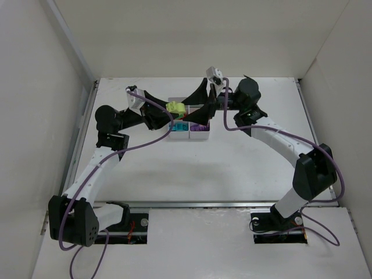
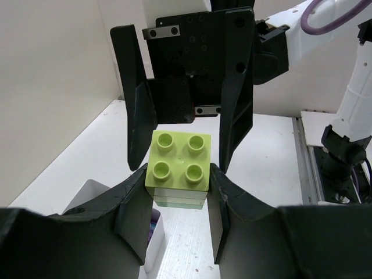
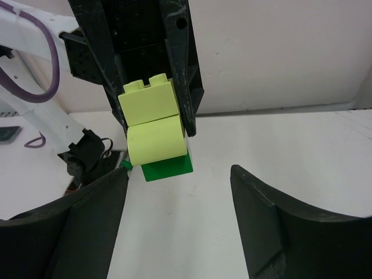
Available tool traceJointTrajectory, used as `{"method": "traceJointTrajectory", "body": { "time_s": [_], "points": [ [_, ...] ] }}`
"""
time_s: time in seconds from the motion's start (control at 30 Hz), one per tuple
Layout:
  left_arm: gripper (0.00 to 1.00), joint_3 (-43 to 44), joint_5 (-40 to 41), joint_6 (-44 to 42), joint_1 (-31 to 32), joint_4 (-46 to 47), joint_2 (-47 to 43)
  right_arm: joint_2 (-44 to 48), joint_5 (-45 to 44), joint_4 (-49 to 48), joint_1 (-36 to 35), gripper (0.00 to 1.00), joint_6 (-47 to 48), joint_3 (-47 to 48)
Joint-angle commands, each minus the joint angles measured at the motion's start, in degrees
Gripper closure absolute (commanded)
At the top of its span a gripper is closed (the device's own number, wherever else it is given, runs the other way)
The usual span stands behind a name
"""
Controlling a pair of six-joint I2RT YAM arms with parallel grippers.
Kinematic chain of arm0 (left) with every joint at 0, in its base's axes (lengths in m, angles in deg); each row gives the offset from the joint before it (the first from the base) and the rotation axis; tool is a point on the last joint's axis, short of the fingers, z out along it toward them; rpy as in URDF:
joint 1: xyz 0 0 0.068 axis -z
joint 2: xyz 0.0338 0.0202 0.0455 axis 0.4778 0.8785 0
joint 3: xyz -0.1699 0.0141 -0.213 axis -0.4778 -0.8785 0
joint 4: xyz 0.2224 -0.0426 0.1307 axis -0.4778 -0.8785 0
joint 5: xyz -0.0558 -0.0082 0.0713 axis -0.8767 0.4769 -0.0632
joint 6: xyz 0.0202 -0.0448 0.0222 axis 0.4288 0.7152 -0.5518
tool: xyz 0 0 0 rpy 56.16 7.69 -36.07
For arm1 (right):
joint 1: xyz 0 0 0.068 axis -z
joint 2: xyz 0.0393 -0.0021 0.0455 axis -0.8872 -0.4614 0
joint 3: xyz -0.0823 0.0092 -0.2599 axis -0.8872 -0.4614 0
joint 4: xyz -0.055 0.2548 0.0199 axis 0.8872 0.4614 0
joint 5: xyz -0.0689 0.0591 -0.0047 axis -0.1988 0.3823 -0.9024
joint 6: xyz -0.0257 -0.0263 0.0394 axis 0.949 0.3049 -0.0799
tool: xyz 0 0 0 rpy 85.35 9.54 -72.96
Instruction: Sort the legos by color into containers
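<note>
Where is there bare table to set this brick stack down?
Bare table lies nearer than the organiser box, between left arm and right arm. Over the box it is crowded: left gripper holding the yellow-green stack, open right gripper opposite.

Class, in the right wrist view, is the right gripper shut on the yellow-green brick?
No: the right gripper stands wide open and empty, while the left gripper clamps the yellow-green brick.
</note>
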Motion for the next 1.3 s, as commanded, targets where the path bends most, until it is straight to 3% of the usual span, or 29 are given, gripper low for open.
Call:
{"method": "traceJointTrajectory", "body": {
  "time_s": [0.0,0.43,0.77,0.97,1.07,1.2,1.27],
  "points": [
    [1.00,0.03,0.28,1.04,0.32,3.88,-0.87,0.62,1.92,-3.93,-0.35,0.25,-1.97,2.40],
    [1.00,0.03,0.89,1.57,0.85,5.54,-0.87,-1.14,1.30,-3.93,-1.40,0.31,-2.58,4.69],
    [1.00,0.03,1.43,2.10,0.85,6.60,-0.87,-1.66,-0.27,-3.93,-1.40,0.29,-2.58,3.11],
    [1.00,0.03,1.43,2.10,0.85,6.60,-0.87,-1.14,-0.89,-3.93,-1.40,0.62,-2.58,3.63],
    [1.00,0.03,1.43,2.10,0.85,6.60,-0.87,-1.14,-2.81,-3.93,-1.40,1.00,-2.58,3.63],
    [1.00,0.64,2.04,-0.09,0.32,6.60,-0.87,-1.66,-8.60,-1.39,0.16,1.00,-2.06,-0.49],
    [1.00,2.75,2.65,-0.10,-1.17,6.60,-0.87,-2.27,-11.95,7.11,1.32,1.00,2.13,-1.02]
  ]
}}
